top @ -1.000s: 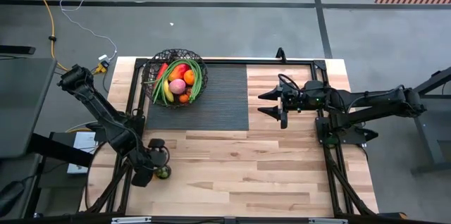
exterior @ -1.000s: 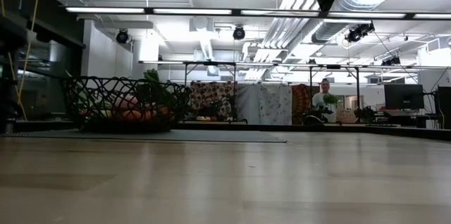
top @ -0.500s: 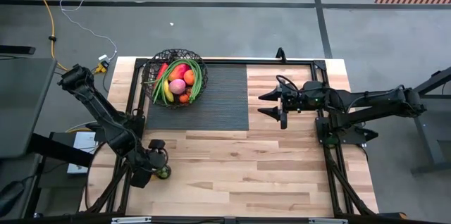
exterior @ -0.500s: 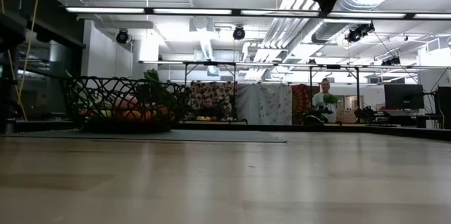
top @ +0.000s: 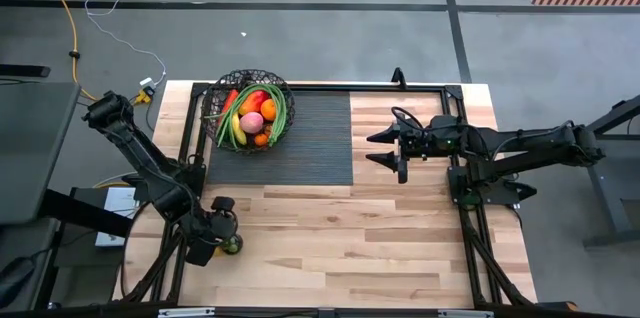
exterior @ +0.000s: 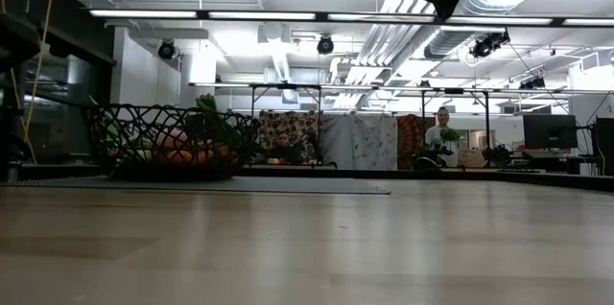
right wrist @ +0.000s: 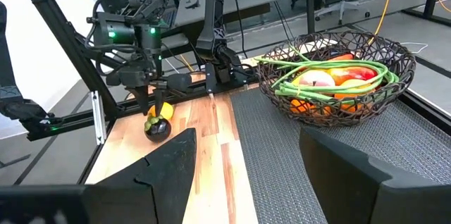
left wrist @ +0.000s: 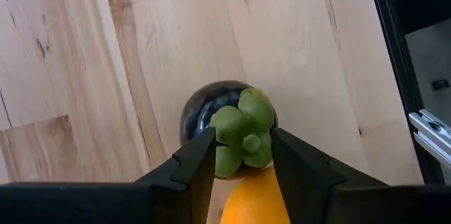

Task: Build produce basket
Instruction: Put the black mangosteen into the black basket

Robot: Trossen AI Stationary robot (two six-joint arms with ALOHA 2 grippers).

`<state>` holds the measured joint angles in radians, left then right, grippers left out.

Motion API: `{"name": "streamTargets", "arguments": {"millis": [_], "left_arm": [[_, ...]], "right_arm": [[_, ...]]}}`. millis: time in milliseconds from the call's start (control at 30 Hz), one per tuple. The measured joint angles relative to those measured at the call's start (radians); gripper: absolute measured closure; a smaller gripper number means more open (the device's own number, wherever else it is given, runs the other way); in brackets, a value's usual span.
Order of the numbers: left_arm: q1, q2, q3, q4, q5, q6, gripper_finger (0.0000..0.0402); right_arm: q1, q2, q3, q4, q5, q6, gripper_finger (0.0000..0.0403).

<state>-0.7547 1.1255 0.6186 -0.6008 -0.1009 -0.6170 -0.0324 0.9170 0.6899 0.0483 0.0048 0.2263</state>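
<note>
The black wire basket (top: pixel 248 111) stands on the dark mat at the table's far left and holds a red pepper, oranges, pink fruit and long green stalks; it also shows in the low view (exterior: pixel 171 140). My left gripper (left wrist: pixel 243 139) points down near the table's near left corner (top: pixel 225 238), part open above a dark round fruit with a green leafy cap (left wrist: pixel 243 136). A yellow fruit lies on the wood right beside that dark fruit. My right gripper (top: pixel 385 148) hangs open above the table, right of the mat. My left gripper holds nothing yet between the two fingers, coming from above and pointing down. The yellow fruit shows between the fingers. The cap sits on the dark round fruit; whether the two fruits touch, I cannot tell.
The dark ribbed mat (top: pixel 300 143) covers the far middle of the table. A black frame rail (top: pixel 460 218) runs along the table's right side, another along the left edge (left wrist: pixel 394 55). Bare wood (top: pixel 350 238) spans the near half. A person stands far back in the room (exterior: pixel 441 132).
</note>
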Motion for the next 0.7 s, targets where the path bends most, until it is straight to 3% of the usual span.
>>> {"name": "streamTargets", "arguments": {"millis": [333, 533, 700], "left_arm": [[-0.045, 0.0, 0.0, 0.028, -0.004, -0.006, 0.0273], [-0.066, 0.0, 0.0, 0.022, -0.079, -0.042, 0.0273], [-0.069, 0.035, 0.001, 0.027, -0.082, -0.044, 0.0273]], "right_arm": [[0.0, 0.0, 0.0, 0.0, 0.0, 0.0, 0.016], [0.0, 0.0, 0.0, 0.0, 0.012, 0.0, 0.016], [0.0, 0.0, 0.0, 0.0, 0.013, 0.0, 0.016]]}}
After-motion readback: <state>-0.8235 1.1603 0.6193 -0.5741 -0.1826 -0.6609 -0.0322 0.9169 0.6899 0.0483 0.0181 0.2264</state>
